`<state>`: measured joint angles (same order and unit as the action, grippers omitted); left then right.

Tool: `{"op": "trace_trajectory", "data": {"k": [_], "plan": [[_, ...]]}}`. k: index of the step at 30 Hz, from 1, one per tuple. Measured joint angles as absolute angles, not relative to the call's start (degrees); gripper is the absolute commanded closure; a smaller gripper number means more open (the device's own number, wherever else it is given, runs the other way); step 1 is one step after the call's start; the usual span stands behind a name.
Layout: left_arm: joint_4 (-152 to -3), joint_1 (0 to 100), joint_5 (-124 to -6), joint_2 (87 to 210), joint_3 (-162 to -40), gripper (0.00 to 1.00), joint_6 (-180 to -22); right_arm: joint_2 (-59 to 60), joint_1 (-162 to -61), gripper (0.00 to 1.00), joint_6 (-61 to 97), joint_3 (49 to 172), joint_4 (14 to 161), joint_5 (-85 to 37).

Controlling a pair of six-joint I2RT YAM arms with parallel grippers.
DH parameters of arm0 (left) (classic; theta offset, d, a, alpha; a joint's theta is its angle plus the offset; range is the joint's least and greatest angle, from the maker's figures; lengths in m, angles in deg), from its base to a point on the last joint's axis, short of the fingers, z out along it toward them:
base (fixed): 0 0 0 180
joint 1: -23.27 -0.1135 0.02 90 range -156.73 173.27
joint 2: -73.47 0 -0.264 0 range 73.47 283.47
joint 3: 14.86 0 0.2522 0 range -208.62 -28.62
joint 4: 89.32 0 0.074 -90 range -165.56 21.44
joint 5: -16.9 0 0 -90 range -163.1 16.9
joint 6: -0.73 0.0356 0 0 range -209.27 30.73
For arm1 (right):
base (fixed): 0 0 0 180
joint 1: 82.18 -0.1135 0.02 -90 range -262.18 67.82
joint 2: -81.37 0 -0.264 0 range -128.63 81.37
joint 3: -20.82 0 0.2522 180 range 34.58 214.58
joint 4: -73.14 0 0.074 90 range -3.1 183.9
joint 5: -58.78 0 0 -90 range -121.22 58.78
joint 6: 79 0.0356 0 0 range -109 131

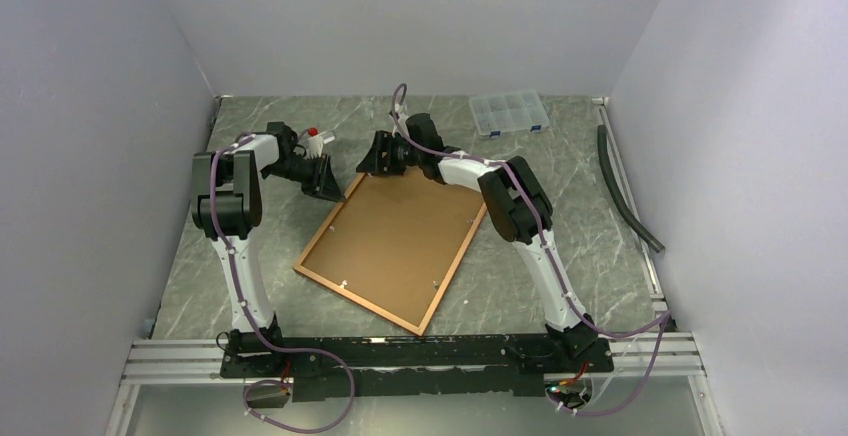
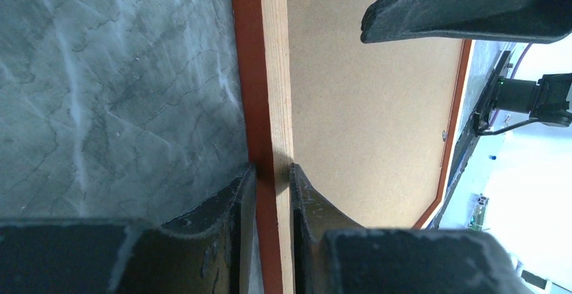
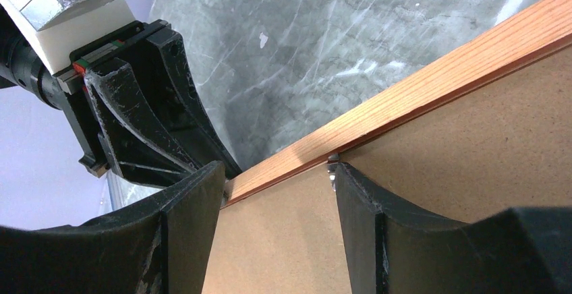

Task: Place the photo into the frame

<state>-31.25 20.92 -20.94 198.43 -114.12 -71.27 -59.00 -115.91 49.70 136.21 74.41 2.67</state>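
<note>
We log: left gripper (image 2: 270, 186) pinches the thin reddish-brown wooden frame (image 2: 266, 71) by its rail. Right gripper (image 3: 273, 172), spread over the plain brown backing board (image 3: 438, 139), should gently nudge the small metal tab (image 3: 332, 168) at its fingertip.

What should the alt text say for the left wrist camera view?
The left gripper pinches the frame by its reddish wooden rail, one finger on each side. Brown backing board fills the frame to the right, grey marbled table lies to the left, and a black finger of the other arm juts in at top right.
</note>
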Motion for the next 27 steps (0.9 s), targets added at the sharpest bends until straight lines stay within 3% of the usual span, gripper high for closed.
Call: {"op": "trace_trajectory", "data": {"k": [8,14,27], "plan": [[-30.9,20.79,-20.96,198.39,-114.12,0.76,-70.92,-59.16,-115.91,0.34,49.72,136.45,74.47,2.96],[-26.42,18.91,-22.44,197.71,-114.14,0.68,-69.04,-56.2,-115.39,0.27,48.21,133.13,75.08,1.56],[-22.7,14.91,-30.86,194.78,-113.9,0.68,-64.65,-12.36,-108.61,0.18,43.21,94.68,85.73,-16.23]]}}
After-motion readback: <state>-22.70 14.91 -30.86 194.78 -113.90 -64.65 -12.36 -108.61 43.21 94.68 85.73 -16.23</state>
